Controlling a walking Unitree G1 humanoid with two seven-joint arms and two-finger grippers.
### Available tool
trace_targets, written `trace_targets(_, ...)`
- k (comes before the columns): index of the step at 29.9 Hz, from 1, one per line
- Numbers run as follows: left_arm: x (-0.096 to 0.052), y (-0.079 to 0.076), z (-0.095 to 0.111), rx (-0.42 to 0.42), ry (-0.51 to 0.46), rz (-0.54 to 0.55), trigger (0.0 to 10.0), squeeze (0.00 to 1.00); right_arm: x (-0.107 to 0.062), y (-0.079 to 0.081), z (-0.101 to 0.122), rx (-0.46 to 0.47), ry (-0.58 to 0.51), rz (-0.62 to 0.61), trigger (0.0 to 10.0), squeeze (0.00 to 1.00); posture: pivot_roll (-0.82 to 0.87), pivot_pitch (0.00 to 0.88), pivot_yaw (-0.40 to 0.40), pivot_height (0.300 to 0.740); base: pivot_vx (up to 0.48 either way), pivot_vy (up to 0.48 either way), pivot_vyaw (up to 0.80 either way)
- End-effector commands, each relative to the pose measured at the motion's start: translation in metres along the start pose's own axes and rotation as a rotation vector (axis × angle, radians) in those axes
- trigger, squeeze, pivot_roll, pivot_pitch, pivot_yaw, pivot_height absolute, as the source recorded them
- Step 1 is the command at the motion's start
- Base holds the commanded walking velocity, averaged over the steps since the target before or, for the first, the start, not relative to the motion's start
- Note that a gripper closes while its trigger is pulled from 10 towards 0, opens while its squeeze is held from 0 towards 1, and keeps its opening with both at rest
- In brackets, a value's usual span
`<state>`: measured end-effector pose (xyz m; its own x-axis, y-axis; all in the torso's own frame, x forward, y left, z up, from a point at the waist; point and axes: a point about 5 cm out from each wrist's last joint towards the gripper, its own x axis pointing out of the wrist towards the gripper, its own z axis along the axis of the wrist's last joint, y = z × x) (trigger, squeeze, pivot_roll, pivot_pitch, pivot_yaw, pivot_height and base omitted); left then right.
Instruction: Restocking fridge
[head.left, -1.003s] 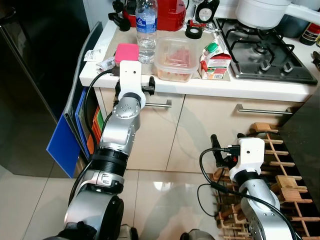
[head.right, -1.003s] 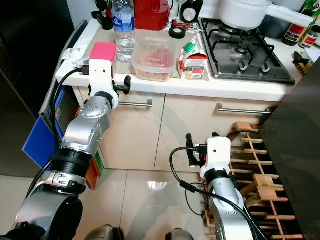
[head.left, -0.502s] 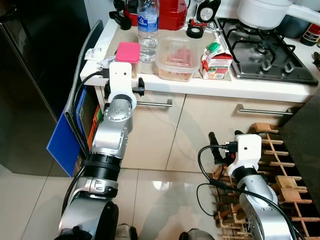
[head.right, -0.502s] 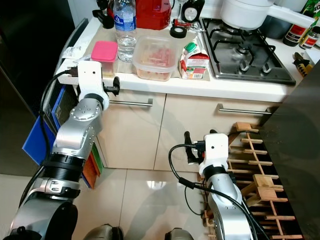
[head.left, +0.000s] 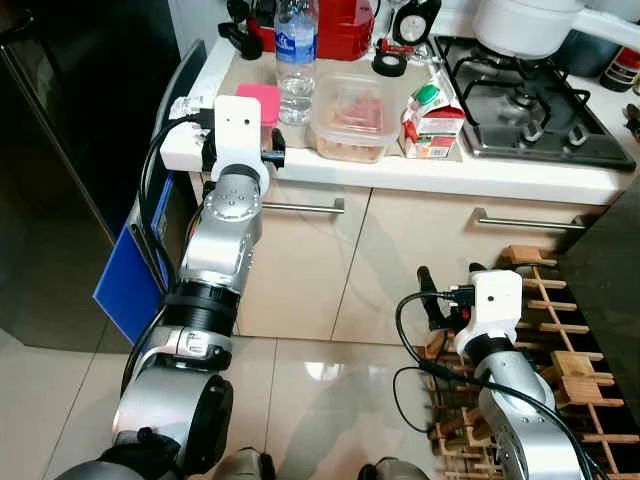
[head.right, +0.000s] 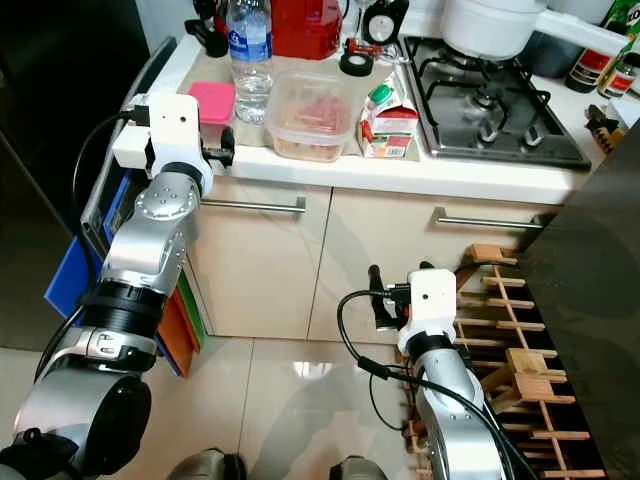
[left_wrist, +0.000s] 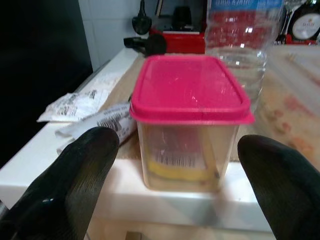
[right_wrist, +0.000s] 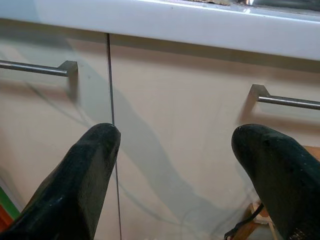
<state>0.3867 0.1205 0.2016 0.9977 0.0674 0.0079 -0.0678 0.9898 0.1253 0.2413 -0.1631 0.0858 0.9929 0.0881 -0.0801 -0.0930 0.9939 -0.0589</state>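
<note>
A clear tub with a pink lid (left_wrist: 190, 100) stands at the near left corner of the white counter (head.left: 400, 170). My left gripper (left_wrist: 177, 150) is raised to the counter's edge and points straight at the tub. It is open, with one black finger (left_wrist: 75, 175) on each side of the tub and just short of it. A water bottle (head.left: 295, 60), a clear box of meat (head.left: 352, 115) and a small carton (head.left: 430, 120) stand further right. My right gripper (right_wrist: 175, 145) hangs low, open and empty, facing the cabinet doors (right_wrist: 190, 125).
The black fridge (head.left: 70, 150) stands on the left, with a blue board (head.left: 125, 285) leaning between it and the cabinet. Crumpled wrappers (left_wrist: 85, 107) lie beside the tub. A gas hob (head.left: 530, 110) with a white pot (head.left: 525, 20) is at the right. A wooden rack (head.left: 560, 340) stands by my right arm.
My left arm has risen slightly at the counter edge and shifted a little left, lining up with the pink-lidded tub. The right arm has barely moved.
</note>
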Motion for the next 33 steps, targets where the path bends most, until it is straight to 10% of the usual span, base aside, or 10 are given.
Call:
trace_targets(1,0.006,-0.001,0.004,0.006,-0.007,-0.003,10.0,0.00,-0.004,-0.003,0.000,-0.008,-0.001,-0.013,10.0,0.00,-0.14,0.065,-0.042,0.719,0.000,0.000,0.00)
trace_targets(17,0.020,-0.013,0.000,-0.019,0.018,-0.043,10.0,0.00,-0.013,-0.005,-0.003,-0.012,0.017,-0.020,10.0,0.00,-0.17,0.089,-0.043,0.719,0.000,0.000,0.00)
trace_targets(20,0.021,-0.012,-0.002,-0.032,0.031,-0.045,9.1,0.00,-0.013,-0.006,-0.003,-0.014,0.019,-0.021,10.0,0.00,-0.17,0.091,-0.043,0.719,0.000,0.000,0.00)
trace_targets(21,0.022,-0.012,-0.003,-0.044,0.043,-0.044,0.0,0.00,-0.014,-0.006,-0.003,-0.014,0.020,-0.021,10.0,0.00,-0.17,0.092,-0.044,0.719,0.000,0.000,0.00)
trace_targets(33,0.025,-0.009,-0.006,-0.037,0.046,-0.021,0.0,0.00,-0.014,-0.006,-0.004,-0.017,0.028,-0.012,10.0,0.00,-0.17,0.097,-0.050,0.719,0.000,0.000,0.00)
